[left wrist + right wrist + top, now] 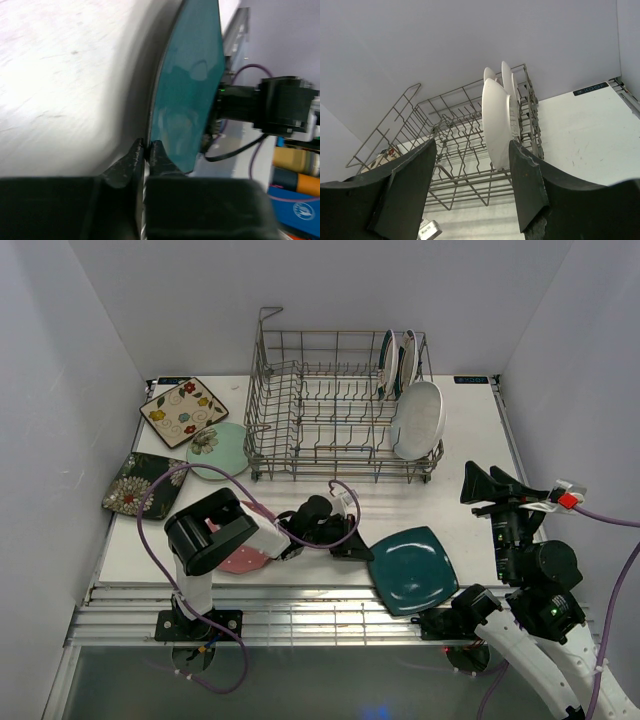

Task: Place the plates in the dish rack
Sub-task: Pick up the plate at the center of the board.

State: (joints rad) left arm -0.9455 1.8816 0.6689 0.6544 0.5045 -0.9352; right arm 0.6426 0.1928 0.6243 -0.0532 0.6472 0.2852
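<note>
Left gripper [147, 147] pinched closed on the left rim of the glossy dark teal square plate [415, 568], which is held up, tilted, over the white table's front edge, well apart from the large grey wire dish rack [320, 405] at the back. Right gripper [478, 485] is raised at the right, jaws spread and empty. In the rack's right end a white oval plate [418, 420] stands on edge, two teal-and-red-rimmed round plates [398, 362] upright behind it; a cream floral square plate [183, 412], mint round plate [218, 448] and dark floral square plate [138, 483] lie left of the rack.
</note>
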